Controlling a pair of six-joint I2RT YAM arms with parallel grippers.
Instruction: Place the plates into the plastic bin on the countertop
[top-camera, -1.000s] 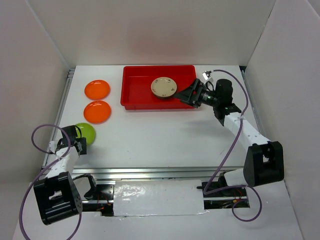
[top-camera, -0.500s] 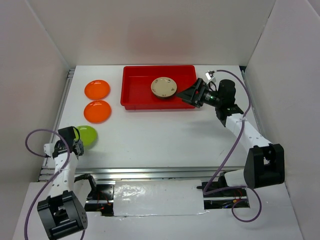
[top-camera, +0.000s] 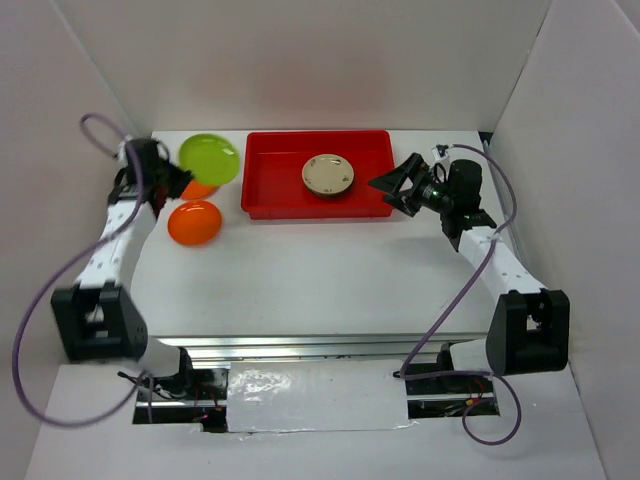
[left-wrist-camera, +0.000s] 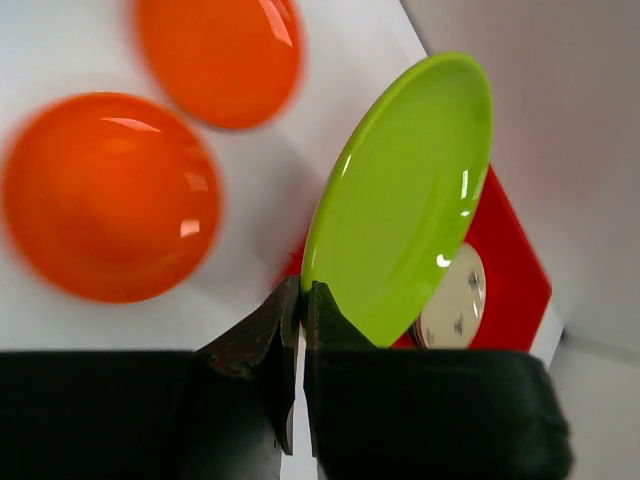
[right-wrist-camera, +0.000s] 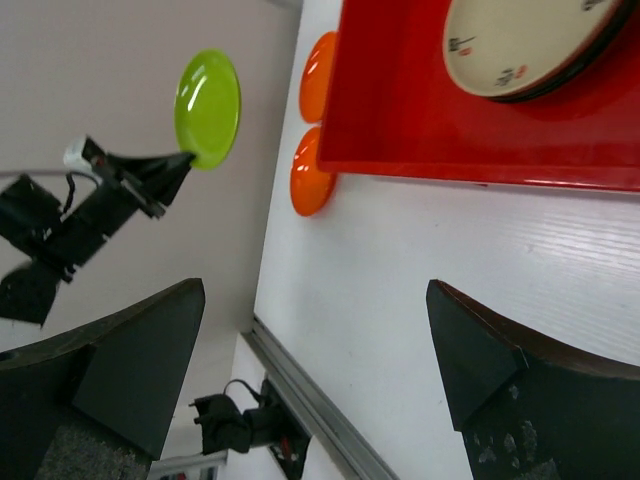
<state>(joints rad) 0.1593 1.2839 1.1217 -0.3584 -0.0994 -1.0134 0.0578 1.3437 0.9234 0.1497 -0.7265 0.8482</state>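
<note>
Your left gripper (left-wrist-camera: 300, 300) has its jaws pinched almost together on the rim of the lime green plate (left-wrist-camera: 400, 200). You hold it by its near edge, and the plate stands tilted away from the fingers, its hollow face catching the light. From above, it hangs off the countertop (top-camera: 300, 270) at the far left, just left of the red bin (top-camera: 272, 190) and not yet over it.

Below and beside that plate lie the two orange plates. The far orange plate (top-camera: 198, 189) is mostly hidden under the green one in the top view, and the near orange plate (top-camera: 195, 222) lies fully in sight, close beside it. Both rest flat on the white surface to the left of the bin.

Inside the bin, near its middle, you have a cream plate (top-camera: 328, 174) lying flat. The right wrist view shows a dark rim under its edge, though you cannot tell what that belongs to.

Your right gripper (right-wrist-camera: 315, 340) is spread wide with nothing between its fingers, sitting just off the bin's right end.
</note>
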